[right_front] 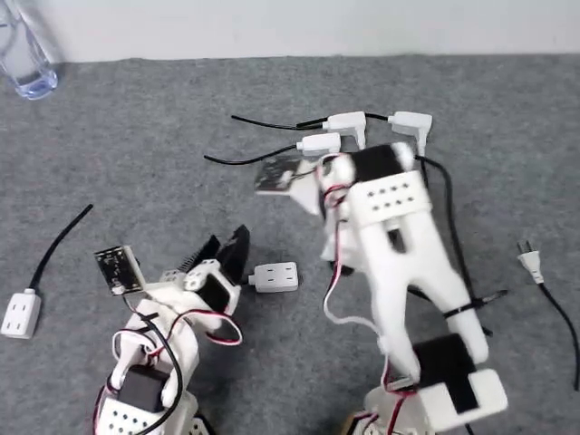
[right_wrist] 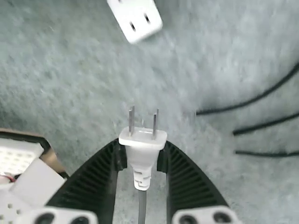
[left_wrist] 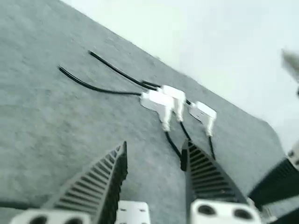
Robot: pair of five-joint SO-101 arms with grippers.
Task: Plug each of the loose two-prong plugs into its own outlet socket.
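Grey felt covers the bench; the right gripper [right_wrist: 142, 147] is clenched on a white two-prong plug [right_wrist: 142, 136], its prongs free, with an outlet socket [right_wrist: 134, 18] ahead; the left gripper [left_wrist: 153, 148] is released beside a mid-bench socket [right_front: 275, 276], perhaps the same one; three corded connectors [right_front: 362, 131] lie near the far edge; a loose plug [right_front: 530, 261] lies at the right edge.

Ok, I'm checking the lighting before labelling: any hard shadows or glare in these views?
High view: even light, only soft shadows on the grey carpet. Left wrist view: the white wall is very bright. Right wrist view: no glare on the plug held in the right gripper.
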